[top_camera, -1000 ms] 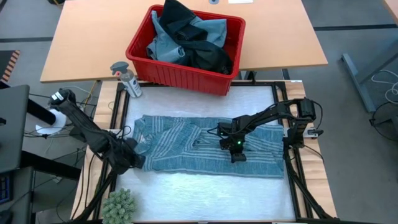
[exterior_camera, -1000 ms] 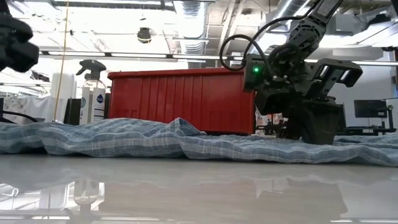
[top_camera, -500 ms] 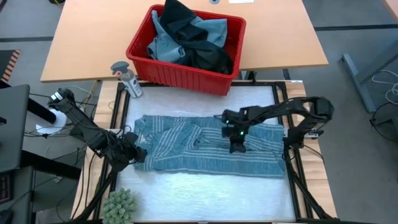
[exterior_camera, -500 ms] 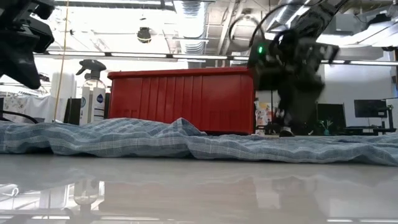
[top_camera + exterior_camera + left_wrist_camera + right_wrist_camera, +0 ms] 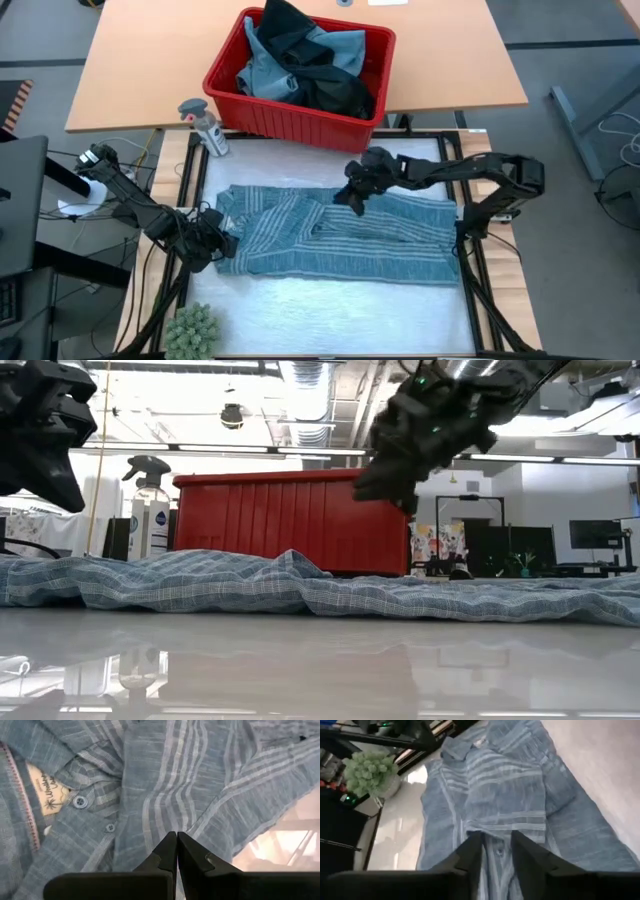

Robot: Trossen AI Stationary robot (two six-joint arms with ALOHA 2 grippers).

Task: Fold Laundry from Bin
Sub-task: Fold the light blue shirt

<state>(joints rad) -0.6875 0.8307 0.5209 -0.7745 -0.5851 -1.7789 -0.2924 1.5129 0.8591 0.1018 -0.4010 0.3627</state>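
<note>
A grey-blue striped shirt [image 5: 330, 235] lies spread flat on the white table mat, collar toward the table's left. My left gripper [image 5: 222, 244] hovers shut over the collar end [image 5: 75, 795], raised clear of the cloth in the low view [image 5: 45, 440]. My right gripper [image 5: 348, 193] hangs open above the shirt's far edge, well above the cloth [image 5: 388, 475], with nothing between its fingers [image 5: 496, 847]. The red bin [image 5: 225, 85] stands beyond the mat on the wooden table, holding light blue and black laundry [image 5: 305, 65].
A spray bottle [image 5: 203, 125] stands by the bin's near left corner. A green potted plant [image 5: 190, 330] sits at the near left corner. Black frame rails [image 5: 468, 250] run along the mat's left and right sides. Bare mat [image 5: 330, 310] lies near of the shirt.
My right gripper has risen off the middle of the shirt and gone toward the far edge and the bin, tipping from pointing down to a slant. The shirt lies as before. My left gripper has turned a little and moved a few centimetres.
</note>
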